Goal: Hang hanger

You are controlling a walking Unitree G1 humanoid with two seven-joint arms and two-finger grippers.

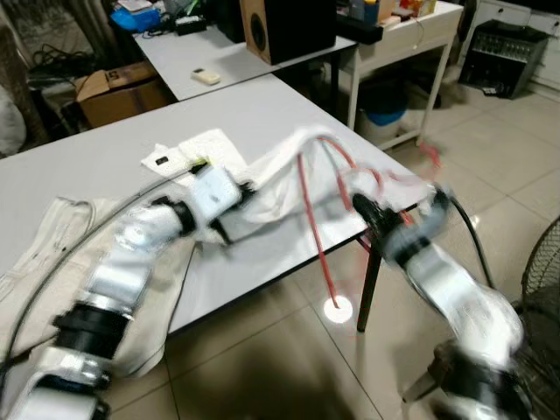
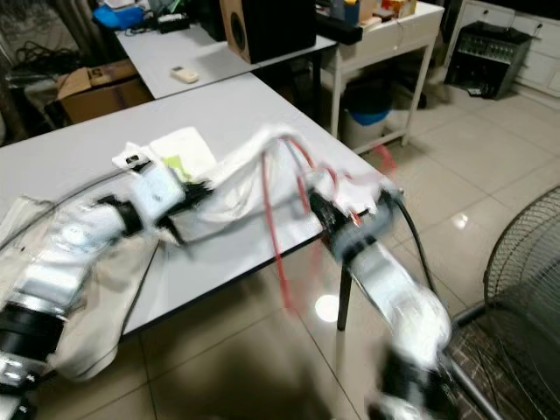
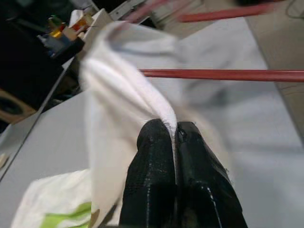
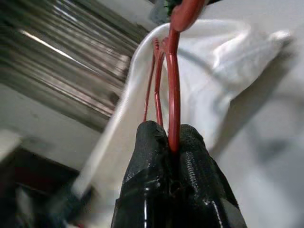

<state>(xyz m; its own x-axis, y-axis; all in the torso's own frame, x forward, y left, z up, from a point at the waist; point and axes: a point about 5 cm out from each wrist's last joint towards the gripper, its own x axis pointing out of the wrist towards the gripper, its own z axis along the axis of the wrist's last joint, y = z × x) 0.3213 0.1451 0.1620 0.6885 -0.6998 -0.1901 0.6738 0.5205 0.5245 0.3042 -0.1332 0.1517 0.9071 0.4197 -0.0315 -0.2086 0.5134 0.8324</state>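
The hanger (image 1: 317, 210) is thin red wire, blurred in both eye views, its strands looping up out of a white cloth (image 1: 280, 179) and one long leg slanting down past the worktop (image 1: 105, 157) edge toward the tiled floor (image 1: 262, 367). It sits at the worktop's near right corner, partly wrapped in the cloth, which is bunched and lifted off the grey surface there.

The right hand (image 4: 168, 140) is closed on the hanger: the right wrist view shows the red wire pinched between the two black fingers (image 4: 149, 156), with more red strands running up into the white cloth. The left hand (image 3: 173, 135) is closed on a fold of the cloth, the fabric squeezed between its fingers (image 3: 152, 161), with a straight red bar of the hanger crossing behind.

A second pale cloth (image 1: 52, 245) hangs over the near left edge under the left arm. Part of the white cloth lies mid-worktop. A second worktop behind carries a wooden speaker (image 1: 284, 26) and a small remote (image 1: 206, 76); a cardboard box (image 1: 118, 92) stands on the floor beside it. A fan grille (image 2: 525, 280) stands at the far right.

The left wrist view shows green print on the lower cloth (image 3: 61, 218), unreadable in the eye views.
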